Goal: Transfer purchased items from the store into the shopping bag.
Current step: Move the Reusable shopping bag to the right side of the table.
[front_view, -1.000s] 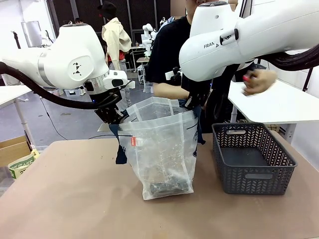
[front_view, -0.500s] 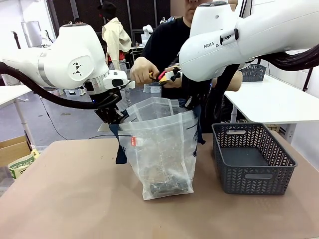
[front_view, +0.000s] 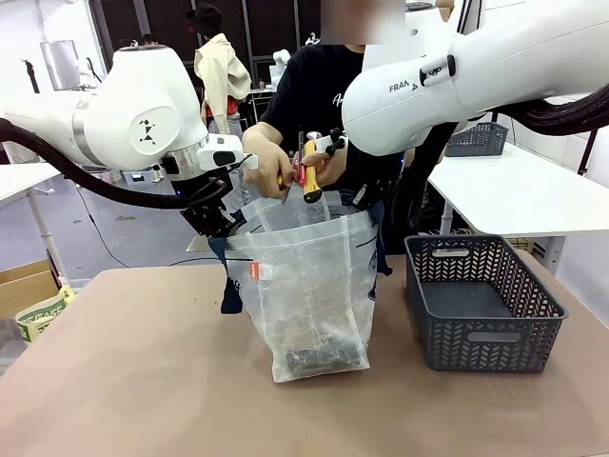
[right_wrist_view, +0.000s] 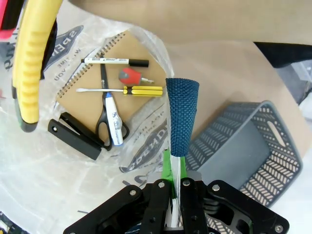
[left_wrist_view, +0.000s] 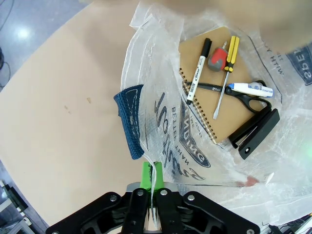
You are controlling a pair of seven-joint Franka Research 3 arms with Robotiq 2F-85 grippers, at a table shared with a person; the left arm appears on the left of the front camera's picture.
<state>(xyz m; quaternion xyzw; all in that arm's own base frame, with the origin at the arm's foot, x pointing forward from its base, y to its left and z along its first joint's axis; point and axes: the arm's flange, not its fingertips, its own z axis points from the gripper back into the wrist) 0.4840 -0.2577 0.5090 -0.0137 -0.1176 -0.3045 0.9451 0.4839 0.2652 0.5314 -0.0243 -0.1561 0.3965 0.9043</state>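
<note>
Noted bag [front_view: 304, 286] upright mid-desk [front_view: 124, 381], just left of basket [front_view: 481, 305]. Found left jaws pinched tight on its rim beside a handle [left_wrist_view: 130, 122]; right jaws likewise, at the other handle [right_wrist_view: 181, 112]. Saw hands [front_view: 267, 157] holding yellow-handled tool [right_wrist_view: 30, 63] over its mouth.

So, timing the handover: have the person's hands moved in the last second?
Yes. One hand left the white side table, moving left to above the shopping bag.
</note>
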